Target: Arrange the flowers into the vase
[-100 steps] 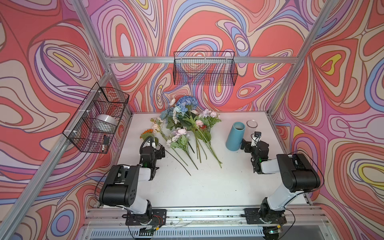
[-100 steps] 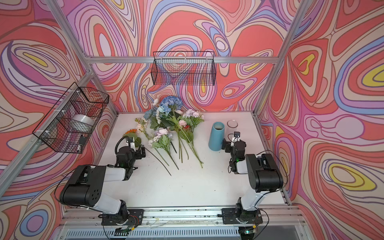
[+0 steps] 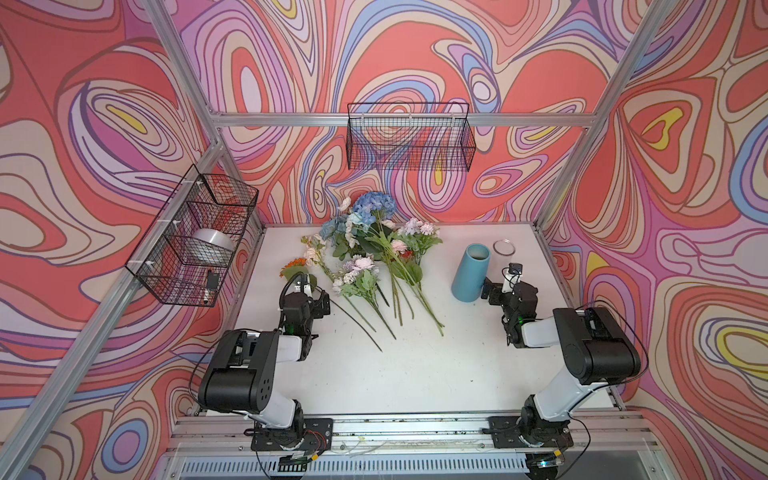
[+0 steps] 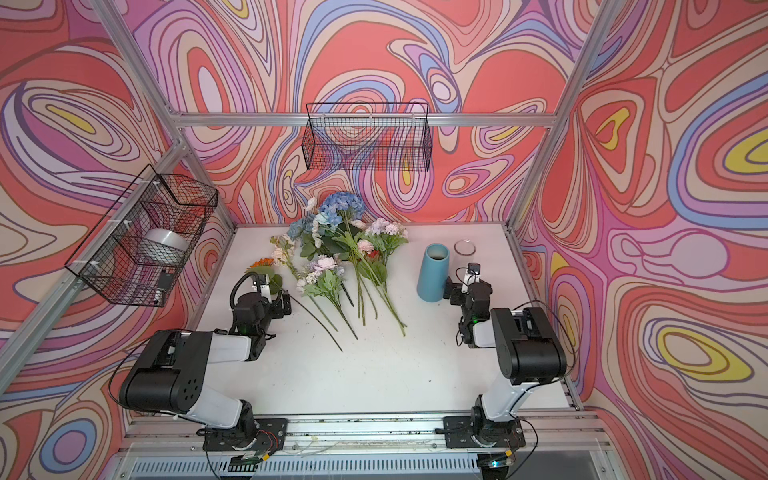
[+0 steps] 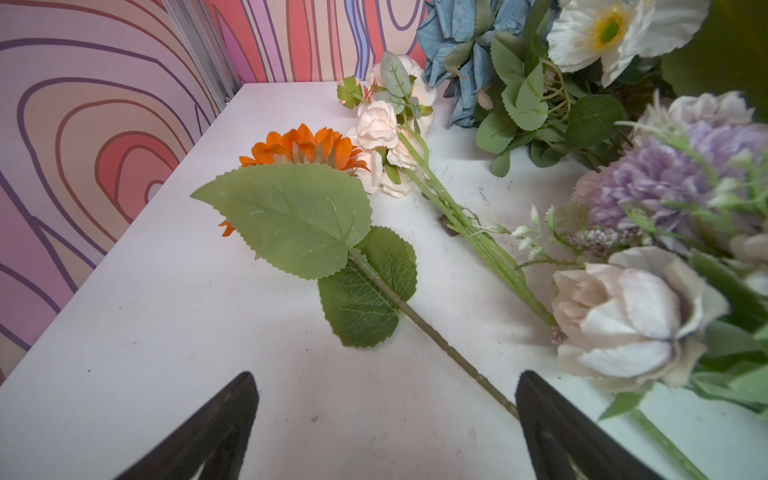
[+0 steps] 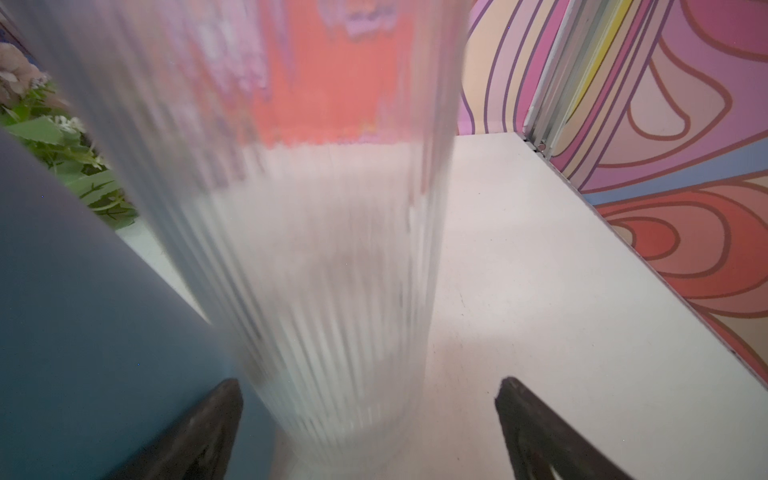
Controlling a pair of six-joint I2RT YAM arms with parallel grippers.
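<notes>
The flowers [image 3: 365, 249] [image 4: 332, 249] lie in a loose heap at the back of the white table, stems towards the front. An orange-red sunflower [image 5: 307, 145] lies apart on the left. Its stem [image 5: 436, 336] runs up to one finger of my open left gripper [image 5: 384, 415] [image 3: 305, 299] and is not held. A blue vase [image 3: 471, 272] [image 6: 83, 311] and a clear ribbed glass vase [image 3: 504, 249] [image 6: 291, 249] stand upright at the right. My right gripper [image 6: 370, 415] [image 3: 507, 286] is open just before the foot of the glass vase, beside the blue one.
One black wire basket [image 3: 409, 137] hangs on the back wall. Another wire basket [image 3: 195, 241] on the left wall holds a silver roll. Bare white table [image 3: 415, 365] stretches between the two arms. Aluminium frame posts stand at the back corners.
</notes>
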